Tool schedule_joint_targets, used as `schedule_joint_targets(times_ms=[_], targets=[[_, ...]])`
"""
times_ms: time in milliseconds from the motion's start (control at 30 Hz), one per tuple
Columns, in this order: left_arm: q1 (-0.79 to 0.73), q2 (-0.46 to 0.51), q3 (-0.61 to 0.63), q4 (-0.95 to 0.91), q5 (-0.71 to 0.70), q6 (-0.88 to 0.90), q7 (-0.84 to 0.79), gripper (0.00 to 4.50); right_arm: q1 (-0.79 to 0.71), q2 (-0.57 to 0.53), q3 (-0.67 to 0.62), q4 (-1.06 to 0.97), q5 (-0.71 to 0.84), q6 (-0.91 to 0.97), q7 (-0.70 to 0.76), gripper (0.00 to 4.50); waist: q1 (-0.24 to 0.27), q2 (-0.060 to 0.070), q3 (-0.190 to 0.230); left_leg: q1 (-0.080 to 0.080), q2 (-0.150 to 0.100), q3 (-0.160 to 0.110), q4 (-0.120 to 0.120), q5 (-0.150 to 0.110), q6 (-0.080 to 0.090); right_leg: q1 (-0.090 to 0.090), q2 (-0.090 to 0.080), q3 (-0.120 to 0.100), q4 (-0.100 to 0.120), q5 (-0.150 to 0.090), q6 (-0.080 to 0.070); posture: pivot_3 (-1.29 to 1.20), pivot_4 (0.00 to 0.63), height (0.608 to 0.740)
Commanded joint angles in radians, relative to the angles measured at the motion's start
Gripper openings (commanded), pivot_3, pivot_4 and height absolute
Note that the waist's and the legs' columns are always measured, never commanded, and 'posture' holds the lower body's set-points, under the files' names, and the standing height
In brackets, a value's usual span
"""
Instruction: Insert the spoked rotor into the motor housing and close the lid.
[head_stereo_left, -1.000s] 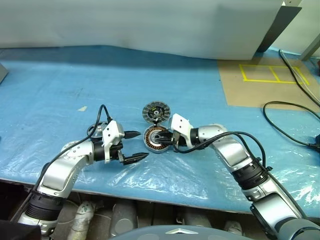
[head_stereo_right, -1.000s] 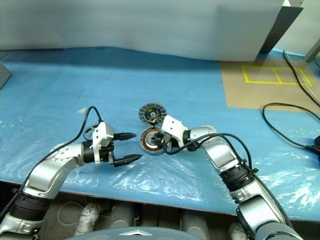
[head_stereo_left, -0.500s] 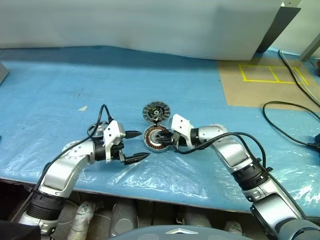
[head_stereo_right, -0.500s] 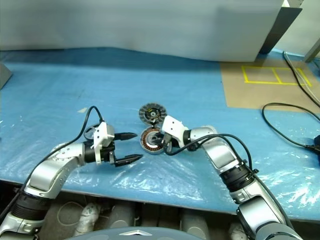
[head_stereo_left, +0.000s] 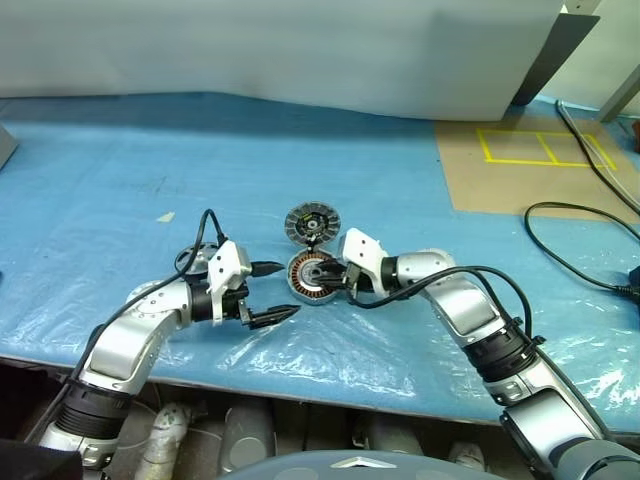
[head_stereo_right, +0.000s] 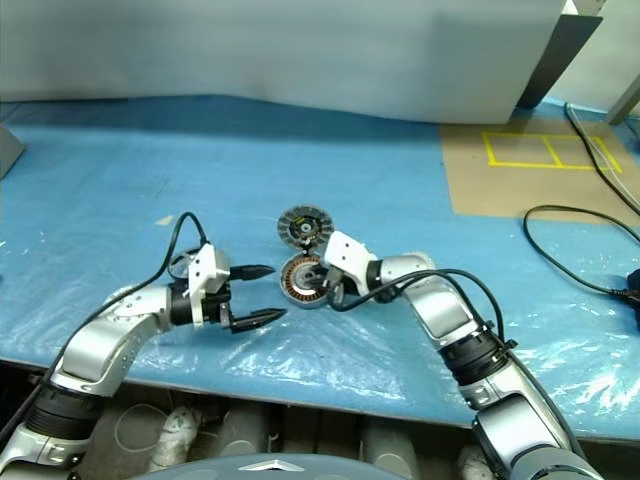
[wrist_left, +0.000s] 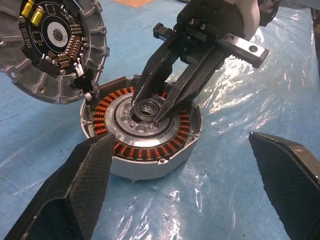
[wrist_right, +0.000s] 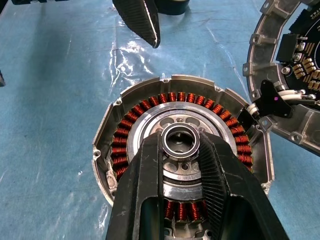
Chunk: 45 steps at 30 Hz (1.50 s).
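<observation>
The motor housing (wrist_right: 107, 131), a silver cup with copper-brown windings, rests on the blue sheet in the middle of the table. The spoked rotor (wrist_right: 149, 120) lies apart on the sheet, behind my left gripper. My right gripper (wrist_right: 180, 141) reaches in from the right and is part open at the housing's central bearing. The lid (head_stereo_left: 312, 222) lies just behind the housing with its circuit-board face up, joined to it by short wires. My left gripper (head_stereo_left: 288, 290) stands open a little to the left of the housing, touching nothing; its fingers (wrist_left: 75, 190) frame the housing (wrist_left: 150, 162).
A crinkled blue plastic sheet (head_stereo_left: 120, 180) covers the table. At the back right is a brown board (head_stereo_left: 520, 170) with yellow tape marks. Black cables (head_stereo_left: 565, 240) trail along the right side. A small scrap (head_stereo_left: 164, 216) lies to the left.
</observation>
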Motion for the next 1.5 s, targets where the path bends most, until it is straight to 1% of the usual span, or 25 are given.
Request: schedule_joint_targets(times_ms=[33, 267, 433, 500, 533, 700, 867, 1067, 1167, 1233, 1267, 1367, 1500], targets=[[-0.006, 0.002, -0.001, -0.016, -0.002, -0.014, -0.006, 4.50, 0.000, 0.008, -0.025, -0.009, 0.013, 0.015, -0.009, 0.63, 0.000, 0.000, 0.000, 0.000, 0.000, 0.000, 0.000, 0.000, 0.000, 0.000, 0.000, 0.000, 0.000, 0.000, 0.000, 0.00, 0.150, 0.740], [-0.003, 0.004, -0.003, -0.008, 0.003, -0.023, -0.011, 4.50, 0.010, 0.003, -0.043, -0.021, 0.044, 0.065, 0.004, 0.63, 0.001, 0.000, 0.000, 0.000, 0.000, 0.000, 0.000, 0.000, 0.000, 0.000, 0.000, 0.000, 0.000, 0.000, 0.000, 0.00, 0.150, 0.740], [-0.004, -0.006, -0.012, -0.001, 0.012, -0.032, -0.010, 4.50, 0.016, 0.001, -0.049, -0.020, 0.043, 0.042, -0.001, 0.63, 0.000, 0.000, 0.000, 0.000, 0.000, 0.000, 0.000, 0.000, 0.000, 0.000, 0.000, 0.000, 0.000, 0.000, 0.000, 0.00, 0.150, 0.740], [-0.003, -0.008, -0.013, 0.004, 0.014, -0.037, -0.012, 4.50, 0.016, 0.004, -0.047, -0.025, 0.044, 0.047, -0.005, 1.34, 0.000, 0.000, 0.000, 0.000, 0.000, 0.000, 0.000, 0.000, 0.000, 0.000, 0.000, 0.000, 0.000, 0.000, 0.000, 0.00, 0.150, 0.740], [-0.004, -0.009, -0.013, 0.011, 0.015, -0.042, -0.014, 4.50, 0.016, 0.005, -0.045, -0.031, 0.046, 0.054, -0.005, 1.55, 0.000, 0.000, 0.000, 0.000, 0.000, 0.000, 0.000, 0.000, 0.000, 0.000, 0.000, 0.000, 0.000, 0.000, 0.000, 0.00, 0.150, 0.740], [0.002, -0.006, -0.007, 0.064, 0.022, -0.085, -0.038, 4.50, 0.020, 0.015, -0.049, -0.044, 0.051, 0.059, -0.016, 1.55, 0.000, 0.000, 0.000, 0.000, 0.000, 0.000, 0.000, 0.000, 0.000, 0.000, 0.000, 0.000, 0.000, 0.000, 0.000, 0.00, 0.150, 0.740], [0.004, -0.004, -0.005, 0.077, 0.019, -0.099, -0.048, 4.50, 0.017, 0.013, -0.054, -0.040, 0.051, 0.060, -0.022, 1.55, 0.000, 0.000, 0.000, 0.000, 0.000, 0.000, 0.000, 0.000, 0.000, 0.000, 0.000, 0.000, 0.000, 0.000, 0.000, 0.00, 0.150, 0.740], [0.004, -0.001, -0.006, 0.046, 0.012, -0.076, -0.041, 4.50, 0.011, 0.007, -0.092, -0.112, 0.120, 0.112, 0.008, 1.55, 0.001, 0.000, 0.000, 0.000, 0.000, 0.000, -0.001, 0.000, 0.000, -0.001, 0.000, 0.000, 0.000, 0.000, 0.000, 0.00, 0.150, 0.740], [0.002, -0.001, -0.008, 0.040, 0.012, -0.070, -0.039, 4.50, -0.005, 0.017, -0.109, -0.115, 0.132, 0.109, -0.003, 0.94, 0.000, 0.000, 0.000, -0.001, 0.000, 0.000, -0.001, 0.000, 0.000, -0.001, 0.000, 0.000, 0.000, 0.000, 0.000, 0.00, 0.150, 0.740], [0.004, -0.004, -0.010, 0.042, 0.014, -0.070, -0.039, 4.50, -0.008, 0.022, -0.101, -0.098, 0.120, 0.093, -0.011, 0.27, 0.000, 0.000, 0.000, -0.001, 0.000, 0.000, -0.001, 0.000, 0.000, -0.001, 0.000, 0.000, 0.000, 0.000, 0.000, 0.00, 0.150, 0.740], [0.004, -0.005, -0.011, 0.043, 0.015, -0.071, -0.038, 4.50, -0.009, 0.023, -0.095, -0.091, 0.113, 0.086, -0.013, 0.03, 0.001, 0.000, 0.000, -0.001, 0.000, 0.000, -0.001, 0.000, 0.000, -0.001, 0.000, 0.000, 0.000, 0.000, 0.000, 0.00, 0.150, 0.740], [0.007, -0.006, -0.013, 0.045, 0.018, -0.076, -0.039, 4.50, 0.006, 0.018, -0.055, -0.056, 0.070, 0.055, -0.019, 0.03, 0.000, 0.000, 0.000, -0.001, 0.000, 0.000, -0.001, 0.000, 0.000, -0.001, 0.000, 0.000, 0.000, 0.000, 0.000, 0.00, 0.150, 0.740], [0.015, -0.001, -0.010, 0.040, 0.017, -0.075, -0.040, 4.50, 0.010, 0.027, -0.049, -0.049, 0.066, 0.049, -0.021, 0.03, 0.000, 0.000, 0.000, -0.002, 0.000, 0.000, -0.001, 0.000, 0.000, -0.002, 0.000, 0.000, 0.000, 0.000, 0.000, 0.00, 0.150, 0.740]])
